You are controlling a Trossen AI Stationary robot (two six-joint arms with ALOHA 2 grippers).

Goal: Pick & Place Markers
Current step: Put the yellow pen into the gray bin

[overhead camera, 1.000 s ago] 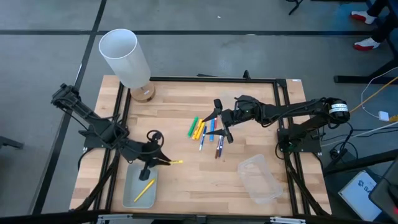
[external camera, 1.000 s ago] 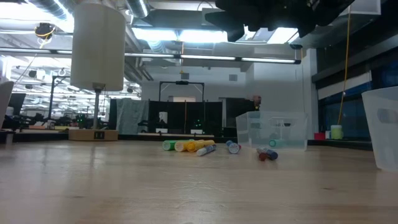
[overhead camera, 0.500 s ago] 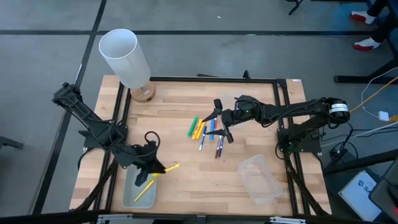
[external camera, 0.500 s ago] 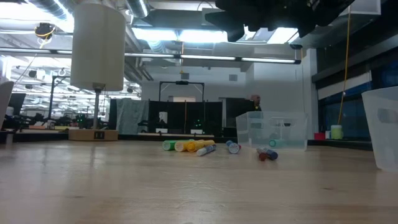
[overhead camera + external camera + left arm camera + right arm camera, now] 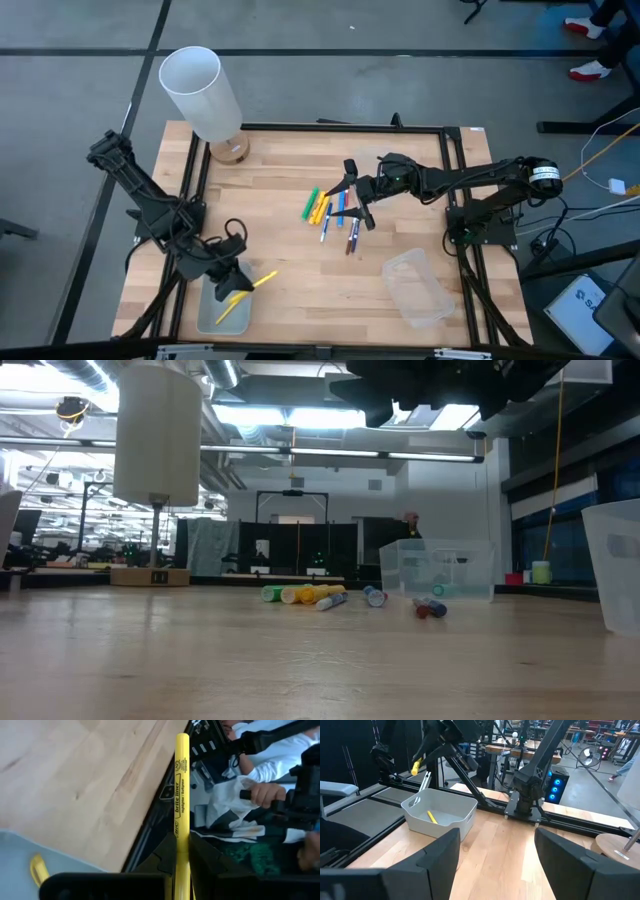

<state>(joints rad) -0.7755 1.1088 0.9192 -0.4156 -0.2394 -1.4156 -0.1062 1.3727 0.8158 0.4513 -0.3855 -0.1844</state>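
Left gripper (image 5: 238, 288) has its fingers clenched on a yellow marker (image 5: 252, 284), held above the near-left tray (image 5: 205, 318), tail end sticking out past the tray rim toward mid-worktop. Looks like it's lined up for a drop; one yellow marker in the tray (image 5: 232, 306) lies diagonal, so the drop zone is partly taken but there's bare floor beside it. Tray sits close to the worktop (image 5: 290, 270) front-left edge, frame rail just beside it, so little slack on that side; more room toward the centre. Right gripper (image 5: 354, 197) hovers over the loose markers (image 5: 335, 210) mid-worktop, fingers spread wide, nothing in them; probably staged for the next pick. That pile is bunched, green and yellow touching, blue and purple ones just beside, so a single pick will be tight. Second clear tray (image 5: 418, 288) near-right looks unfilled. White cylinder (image 5: 200, 92) on its stand is well apart at the far-left corner, out of both arms' paths.
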